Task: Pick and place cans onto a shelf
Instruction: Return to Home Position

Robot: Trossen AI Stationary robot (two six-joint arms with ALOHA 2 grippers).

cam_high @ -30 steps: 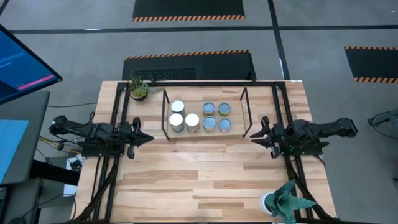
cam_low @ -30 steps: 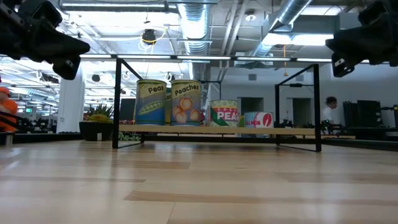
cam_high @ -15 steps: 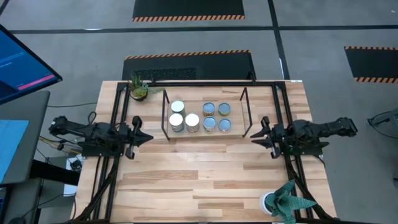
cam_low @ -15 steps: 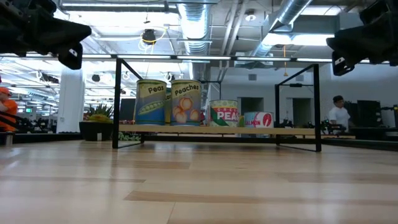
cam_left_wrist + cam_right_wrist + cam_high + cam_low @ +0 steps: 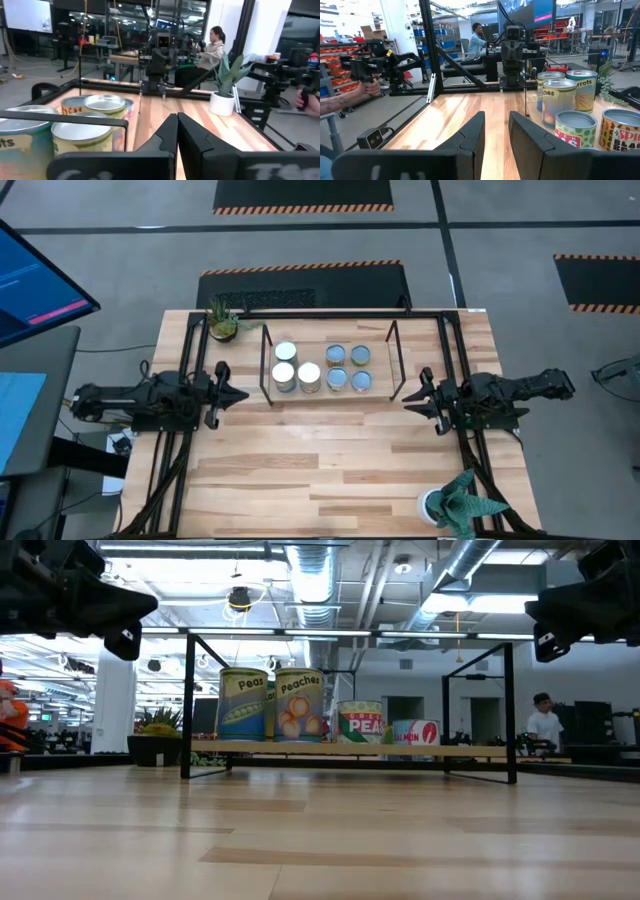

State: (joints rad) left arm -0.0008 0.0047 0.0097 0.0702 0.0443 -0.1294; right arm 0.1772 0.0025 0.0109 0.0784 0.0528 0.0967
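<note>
1. On the shelf [image 5: 480, 750], toward the far middle of the table [image 5: 330, 470], seven cans [image 5: 309, 374] are stood upright in two clusters.
2. The left gripper [image 5: 238, 394] is held left of the shelf, fingers pressed together, empty.
3. The right gripper [image 5: 408, 401] is held right of the shelf, fingers slightly parted, nothing gripped.

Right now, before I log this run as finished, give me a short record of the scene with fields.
cans: seven, all standing on the shelf
cans off the shelf: none seen
left tool: shut, empty, raised off the table to the left of the shelf
right tool: open, empty, raised off the table to the right of the shelf
plants: one at the far left corner, one at the near right corner
</note>
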